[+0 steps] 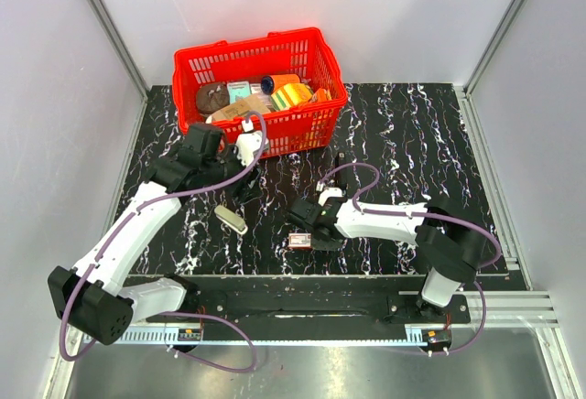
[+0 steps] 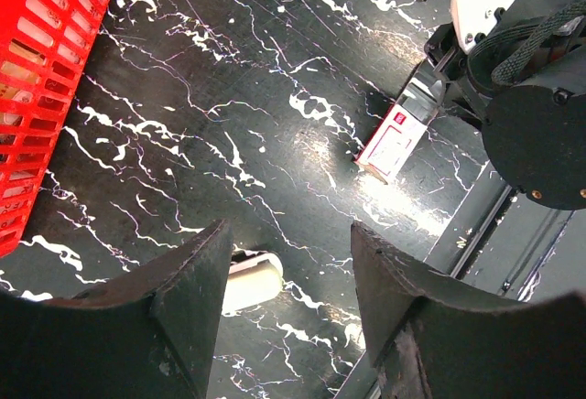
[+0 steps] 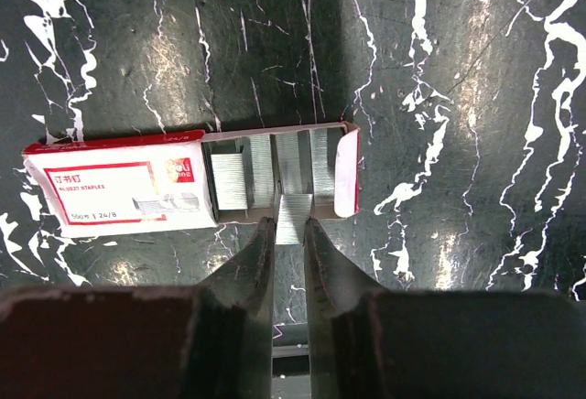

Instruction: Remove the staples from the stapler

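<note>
The cream stapler lies on the black marble table; in the left wrist view its end shows just beside the left finger. My left gripper is open and empty above it, also seen from the top camera. A red-and-white staple box lies open with several staple strips in its tray. My right gripper is shut on a strip of staples at the box's open end. From the top the box sits under the right gripper.
A red basket full of assorted items stands at the back left, close behind the left wrist. A small dark object lies on the table behind the right arm. A metal rail runs along the near edge.
</note>
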Tool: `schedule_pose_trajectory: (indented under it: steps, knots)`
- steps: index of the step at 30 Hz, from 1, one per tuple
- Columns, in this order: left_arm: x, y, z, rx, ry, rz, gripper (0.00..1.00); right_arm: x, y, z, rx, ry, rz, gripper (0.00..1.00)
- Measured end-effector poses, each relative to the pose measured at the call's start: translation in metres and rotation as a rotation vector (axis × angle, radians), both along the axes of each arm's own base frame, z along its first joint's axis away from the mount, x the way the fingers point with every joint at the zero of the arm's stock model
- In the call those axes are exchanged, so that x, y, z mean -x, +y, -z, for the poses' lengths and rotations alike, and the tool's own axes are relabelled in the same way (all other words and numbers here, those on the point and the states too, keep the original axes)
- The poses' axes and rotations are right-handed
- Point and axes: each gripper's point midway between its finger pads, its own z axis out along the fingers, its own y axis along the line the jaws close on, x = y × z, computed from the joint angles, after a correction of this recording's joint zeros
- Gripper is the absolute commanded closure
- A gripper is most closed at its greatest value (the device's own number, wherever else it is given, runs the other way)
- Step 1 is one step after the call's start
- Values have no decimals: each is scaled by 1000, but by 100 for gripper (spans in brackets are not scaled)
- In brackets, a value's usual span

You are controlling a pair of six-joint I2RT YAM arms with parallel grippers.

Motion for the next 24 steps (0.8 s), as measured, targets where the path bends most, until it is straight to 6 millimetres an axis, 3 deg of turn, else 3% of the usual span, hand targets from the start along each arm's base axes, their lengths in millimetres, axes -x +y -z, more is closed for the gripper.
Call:
schedule_pose_trajectory:
  steps: [24]
  knots:
    - [5,-3,2,0,4,13,42,-3,1,0,20,-3,-23,92]
